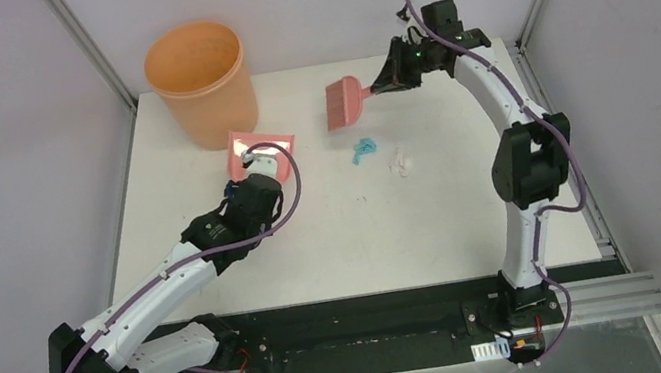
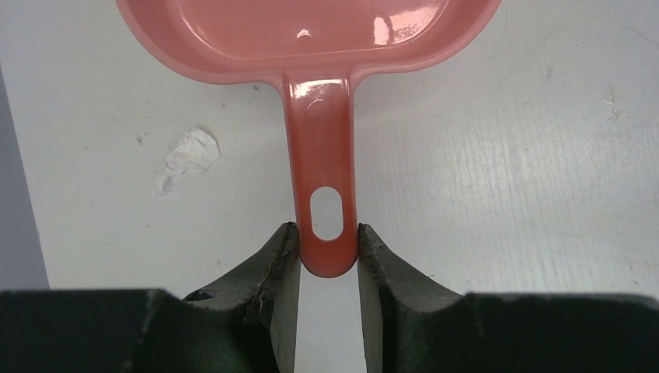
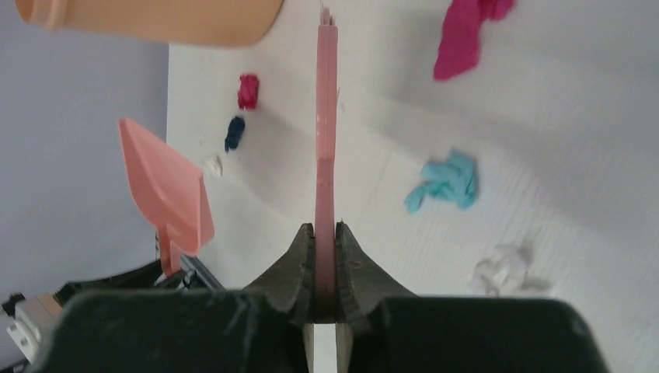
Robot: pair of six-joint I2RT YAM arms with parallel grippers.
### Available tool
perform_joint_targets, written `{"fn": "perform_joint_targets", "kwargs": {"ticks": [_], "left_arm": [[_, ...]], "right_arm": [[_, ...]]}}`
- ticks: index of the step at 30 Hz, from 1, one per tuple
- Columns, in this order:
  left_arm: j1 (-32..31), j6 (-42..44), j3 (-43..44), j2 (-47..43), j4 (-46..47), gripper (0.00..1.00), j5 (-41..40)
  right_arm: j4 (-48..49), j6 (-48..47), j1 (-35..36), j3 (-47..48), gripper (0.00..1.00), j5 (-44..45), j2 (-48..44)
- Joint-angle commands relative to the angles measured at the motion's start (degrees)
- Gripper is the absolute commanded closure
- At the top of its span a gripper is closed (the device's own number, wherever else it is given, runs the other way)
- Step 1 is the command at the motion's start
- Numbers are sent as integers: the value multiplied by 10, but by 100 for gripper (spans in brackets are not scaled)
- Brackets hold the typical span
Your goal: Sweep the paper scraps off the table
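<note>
On the tabletop (image 1: 366, 241), both tools were gripped and the paper scraps (image 3: 444, 183) lay scattered.
The left claw (image 2: 328, 241) was clamped on the very tip of the dustpan (image 2: 311, 47) handle, and the right claw (image 3: 326, 233) was clamped on the hand brush (image 1: 345, 103) near the far edge. A light blue scrap (image 1: 364, 150) and a white scrap (image 1: 401, 164) sat mid-tabletop, well apart from the pan, while magenta and dark wads lay near the orange bucket (image 1: 199, 82). A hard stroke would likely flick such light wads past the pan or over the edge. Gripped so near its end, the pan might pivot or lift, letting scraps slide underneath.
</note>
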Motion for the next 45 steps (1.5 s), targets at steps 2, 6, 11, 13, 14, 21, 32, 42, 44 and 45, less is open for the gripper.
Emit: {"fn": "perform_joint_targets", "kwargs": {"ticks": [2,6,11,13,14,21,32,42,44,45], "left_arm": [[5,13,11,14,31,100,28],[5,15,16,25,29,100,45],[5,15,19,33,30,100,69],[5,17,22,37,28,100,74],[5,17,23,37,27,100,77],[5,17,24,29,24,100,82],[7,-3,24,-13,13,100,13],[6,-130,-12,-190,-64,100,-178],[6,-116,-22,-207,-48,100,-191],[6,-108,-25,-208,-45,100,-199]], "right_arm": [[74,83,-39,125,100,8,114],[109,124,-47,175,100,-16,188],[152,219,-66,80,100,10,166],[133,232,-78,27,100,39,135],[124,237,-86,-4,100,46,115],[16,173,-156,-259,100,37,-104],[36,2,-70,-253,100,-139,-146],[96,67,121,-33,100,-145,74],[135,112,142,19,100,-154,132],[153,133,150,43,100,-159,159]]}}
